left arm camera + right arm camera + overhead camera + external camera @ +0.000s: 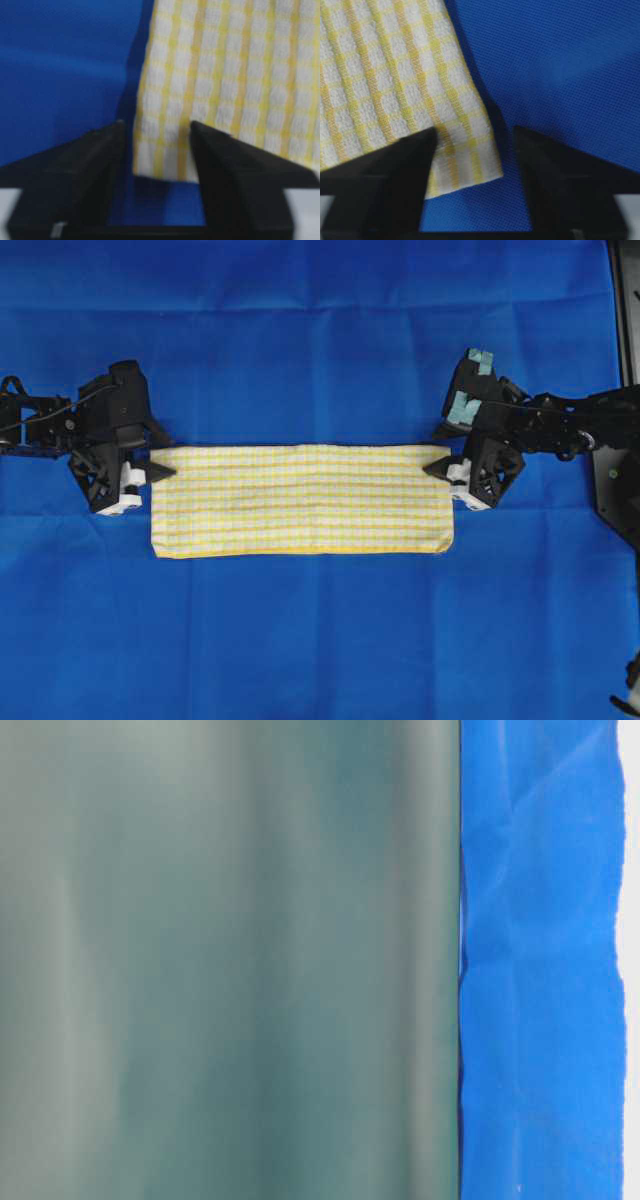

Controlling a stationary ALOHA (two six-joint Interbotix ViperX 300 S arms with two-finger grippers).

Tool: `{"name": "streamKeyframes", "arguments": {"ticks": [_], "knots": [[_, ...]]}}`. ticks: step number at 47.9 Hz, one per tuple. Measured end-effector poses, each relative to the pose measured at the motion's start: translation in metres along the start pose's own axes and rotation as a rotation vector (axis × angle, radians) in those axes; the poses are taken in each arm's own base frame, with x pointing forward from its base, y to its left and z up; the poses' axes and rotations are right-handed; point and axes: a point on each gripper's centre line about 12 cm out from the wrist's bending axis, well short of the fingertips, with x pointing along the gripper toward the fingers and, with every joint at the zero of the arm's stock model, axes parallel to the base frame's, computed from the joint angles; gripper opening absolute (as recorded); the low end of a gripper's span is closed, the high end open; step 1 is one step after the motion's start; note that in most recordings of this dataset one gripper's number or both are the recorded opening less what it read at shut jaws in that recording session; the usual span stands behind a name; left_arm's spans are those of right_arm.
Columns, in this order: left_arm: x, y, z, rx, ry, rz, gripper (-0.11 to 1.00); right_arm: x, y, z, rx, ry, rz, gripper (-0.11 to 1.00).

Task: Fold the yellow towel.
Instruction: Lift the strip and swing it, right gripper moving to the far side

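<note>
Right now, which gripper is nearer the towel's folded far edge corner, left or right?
Neither clearly: each straddles a far corner. The left gripper has the yellow towel corner between its open fingers in its wrist view; the right gripper likewise at the opposite corner. Both open.

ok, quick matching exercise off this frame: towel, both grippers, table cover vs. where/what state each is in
Things:
1. yellow towel
2. left gripper
3. right gripper
4. blue cloth

States:
A. open, fingers straddling the towel's upper corner on the overhead view's right
B. covers the whole table, under everything
C. lies flat as a long folded strip between the two grippers
D. open, fingers straddling the towel's upper corner on the overhead view's left

Pairs: 1-C, 2-D, 3-A, 4-B
</note>
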Motion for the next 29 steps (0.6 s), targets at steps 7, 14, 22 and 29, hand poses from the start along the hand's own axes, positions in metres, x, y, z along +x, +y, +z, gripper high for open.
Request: {"name": "streamKeyframes", "arguments": {"ticks": [7, 14, 22, 29], "knots": [[0.000, -0.001, 0.002, 0.004, 0.032, 0.001, 0.05, 0.000, 0.002, -0.002, -0.007, 0.021, 0.008, 0.12], [0.001, -0.002, 0.002, 0.004, 0.040, 0.001, 0.05, 0.000, 0.003, -0.002, -0.009, 0.023, 0.010, 0.03], [0.000, -0.002, 0.005, 0.007, 0.048, 0.001, 0.05, -0.003, 0.004, -0.001, -0.002, 0.016, 0.018, 0.03], [-0.008, -0.004, 0.017, 0.006, 0.060, 0.000, 0.05, -0.017, 0.010, 0.006, -0.004, -0.017, 0.053, 0.03]]}}
